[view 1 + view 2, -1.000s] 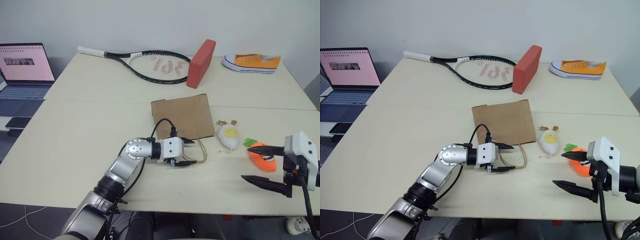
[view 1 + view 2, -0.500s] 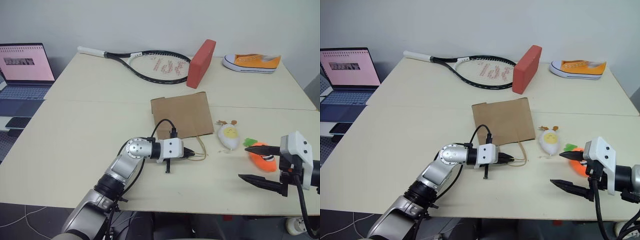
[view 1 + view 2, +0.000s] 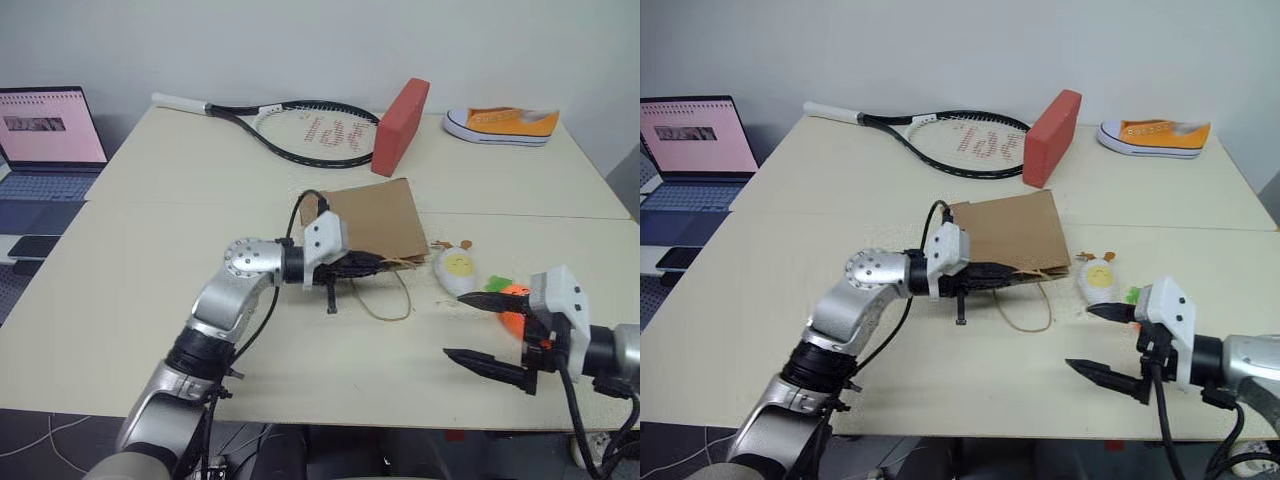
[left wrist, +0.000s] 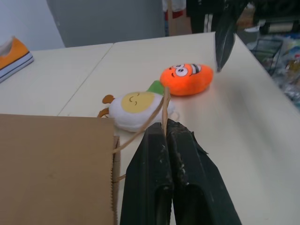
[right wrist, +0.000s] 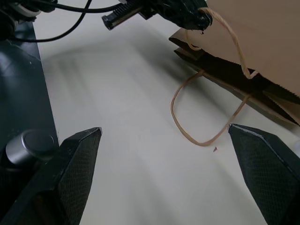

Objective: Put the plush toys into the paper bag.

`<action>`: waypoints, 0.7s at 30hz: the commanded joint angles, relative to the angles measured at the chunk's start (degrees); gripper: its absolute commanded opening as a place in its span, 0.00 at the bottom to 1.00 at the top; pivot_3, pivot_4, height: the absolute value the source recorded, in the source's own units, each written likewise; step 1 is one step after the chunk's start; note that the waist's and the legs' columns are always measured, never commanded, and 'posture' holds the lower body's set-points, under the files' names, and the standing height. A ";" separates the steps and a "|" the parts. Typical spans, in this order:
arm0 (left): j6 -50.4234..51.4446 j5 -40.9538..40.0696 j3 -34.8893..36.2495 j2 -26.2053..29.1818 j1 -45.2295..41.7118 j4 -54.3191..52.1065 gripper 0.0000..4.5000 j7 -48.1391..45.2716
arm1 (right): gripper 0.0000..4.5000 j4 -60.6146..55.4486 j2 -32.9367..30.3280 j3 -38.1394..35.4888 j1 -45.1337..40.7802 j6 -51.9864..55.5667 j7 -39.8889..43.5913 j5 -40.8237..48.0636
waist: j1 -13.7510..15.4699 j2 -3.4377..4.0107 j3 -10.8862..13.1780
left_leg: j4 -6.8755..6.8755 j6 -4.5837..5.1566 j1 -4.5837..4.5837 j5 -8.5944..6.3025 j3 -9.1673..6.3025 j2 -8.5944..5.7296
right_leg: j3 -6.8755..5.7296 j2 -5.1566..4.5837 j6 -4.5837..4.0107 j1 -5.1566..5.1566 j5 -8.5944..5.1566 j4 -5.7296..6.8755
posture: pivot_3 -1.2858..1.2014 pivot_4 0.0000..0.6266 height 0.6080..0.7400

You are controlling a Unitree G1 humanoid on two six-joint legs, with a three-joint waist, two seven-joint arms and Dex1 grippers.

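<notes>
Left gripper (image 3: 378,264), centre of the left eye view: clenched on the upper handle (image 3: 405,262) of the bag (image 3: 375,218), mouth edge lifted off the table (image 3: 150,290). Second handle (image 3: 385,300) lying as a loop on the table just below. Egg (image 3: 455,270) right of the bag, close beside it; carrot (image 3: 515,300) further right, partly hidden behind the right gripper (image 3: 468,326) at lower right, fingers spread wide, nothing between them. Racket (image 3: 290,125), red block (image 3: 398,125) and sneaker (image 3: 503,123) along the top; laptop (image 3: 45,140) at the left edge.

Right eye view: same layout, nothing added.

Left wrist view: black fingers (image 4: 185,173) pressed together at bottom centre, tan handle cord (image 4: 161,110) pinched at their tips. Bag wall (image 4: 56,168) at lower left. Egg (image 4: 138,108) at centre, carrot (image 4: 186,78) above and right of it, touching or nearly so. One dark finger of the other gripper (image 4: 225,33) at top right, sneaker heel (image 4: 13,52) at the left edge.

Right wrist view: fingers (image 5: 75,173) far apart at the bottom corners, bare table between. Bag (image 5: 262,51) at upper right, mouth gaping dark, one handle (image 5: 206,112) looped on the table, the other (image 5: 220,33) held up at top centre by the left gripper (image 5: 199,16).
</notes>
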 commanded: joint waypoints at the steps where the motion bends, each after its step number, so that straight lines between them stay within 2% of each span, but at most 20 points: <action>1: 7.73 -6.54 3.81 0.76 -1.71 -4.79 0.00 0.65 | 0.96 0.77 4.19 6.99 -4.63 -1.06 -6.83 -3.99 | 0.04 0.01 0.00 | 0.01 0.00 0.00 0.00 -0.01 0.03 | 0.00 0.03 -0.01 -0.01 0.00 0.00 | 0.52 0.24 1.00; 4: 12.44 -9.36 5.33 0.86 -2.11 -5.98 0.00 2.29 | 0.81 3.68 9.08 13.05 -9.02 -1.86 -11.00 -7.77 | 0.07 0.00 0.00 | 0.04 0.00 -0.02 0.00 -0.02 0.04 | 0.00 0.06 -0.03 -0.02 -0.02 -0.01 | 0.52 0.24 1.00; 9: 19.86 -14.62 8.34 -1.31 -3.19 -7.71 0.00 7.59 | 0.38 6.73 15.23 20.51 -13.21 -3.10 -14.43 -12.03 | 0.16 0.00 0.00 | -0.02 0.00 -0.04 0.00 -0.12 0.01 | 0.00 0.08 -0.01 -0.03 0.00 0.00 | 0.52 0.24 1.00; 13: 25.22 -18.41 10.09 -2.67 -4.26 -9.36 0.00 11.55 | 0.05 13.05 22.96 25.89 -17.17 -8.02 -19.95 -19.26 | 0.07 0.01 0.00 | -0.05 0.00 -0.05 0.00 -0.21 0.04 | -0.04 0.14 0.06 -0.05 0.04 0.02 | 0.52 0.24 1.00; 14: 25.83 -18.75 10.14 -2.61 -4.30 -9.61 0.00 12.01 | 0.00 14.54 24.50 26.68 -17.97 -9.26 -20.98 -20.86 | 0.05 0.01 0.00 | -0.06 0.00 -0.04 0.00 -0.20 0.04 | -0.03 0.15 0.05 -0.06 0.04 0.03 | 0.52 0.24 1.00; 21: 27.75 -20.77 10.70 -3.06 -4.68 -10.75 0.00 15.23 | 0.00 28.37 33.41 29.77 -20.41 -21.94 -26.37 -31.23 | -0.01 0.01 0.00 | -0.09 -0.01 -0.02 0.00 -0.21 0.08 | -0.03 0.21 0.00 -0.07 0.04 0.06 | 0.52 0.24 1.00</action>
